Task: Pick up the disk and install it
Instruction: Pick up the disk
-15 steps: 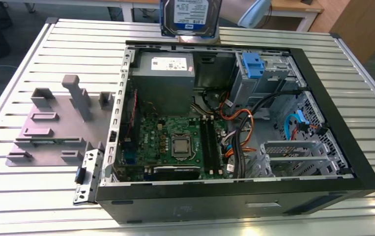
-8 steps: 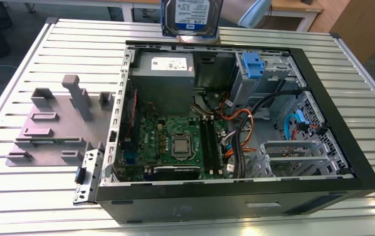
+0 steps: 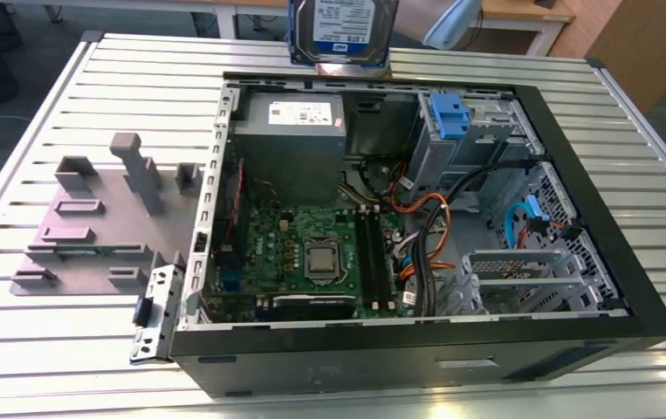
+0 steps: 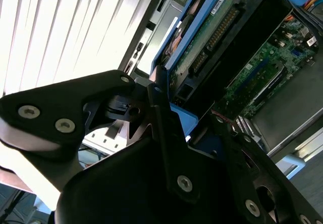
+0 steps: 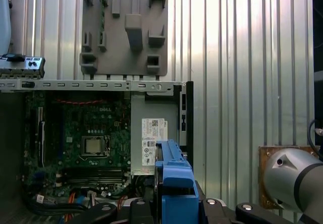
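Note:
The disk (image 3: 342,30), a silver hard drive with a white-and-blue label, hangs upright in the air above the far edge of the open computer case (image 3: 647,297) in the exterior view. In the first wrist view its blue side bracket (image 5: 174,181) stands between the black parts of my gripper (image 5: 174,209), over the case's far wall. The second wrist view shows the disk's circuit-board side (image 4: 202,37) with its blue bracket running along it, and a black finger (image 4: 164,118) lying against its edge. My gripper is shut on the disk.
Inside the case lie a grey power-supply box (image 3: 290,131), the green motherboard (image 3: 309,253), a bay with a blue latch (image 3: 447,118), cables and a metal drive cage (image 3: 519,279). A grey fixture plate (image 3: 88,236) rests on the slatted table (image 3: 134,70) at the exterior view's left.

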Robot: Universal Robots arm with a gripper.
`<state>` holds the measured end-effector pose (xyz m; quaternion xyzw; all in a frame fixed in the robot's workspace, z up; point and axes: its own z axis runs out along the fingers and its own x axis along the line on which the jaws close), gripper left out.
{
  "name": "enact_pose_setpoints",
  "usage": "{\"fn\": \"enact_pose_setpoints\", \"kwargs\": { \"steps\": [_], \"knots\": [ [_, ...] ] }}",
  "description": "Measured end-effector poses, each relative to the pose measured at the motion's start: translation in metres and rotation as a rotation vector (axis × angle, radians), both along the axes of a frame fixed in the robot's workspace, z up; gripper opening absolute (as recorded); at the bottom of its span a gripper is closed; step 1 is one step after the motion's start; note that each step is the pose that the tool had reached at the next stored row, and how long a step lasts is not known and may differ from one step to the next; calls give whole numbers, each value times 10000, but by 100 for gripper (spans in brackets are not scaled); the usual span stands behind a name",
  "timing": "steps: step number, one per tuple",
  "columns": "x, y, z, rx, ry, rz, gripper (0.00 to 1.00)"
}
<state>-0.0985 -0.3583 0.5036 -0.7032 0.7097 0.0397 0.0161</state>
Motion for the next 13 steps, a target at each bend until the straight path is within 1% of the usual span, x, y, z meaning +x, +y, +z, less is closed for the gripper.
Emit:
{"fn": "enact_pose_setpoints", "kwargs": {
  "steps": [13],
  "knots": [
    [40, 0, 0, 0, 0, 0, 37]
  ]
}}
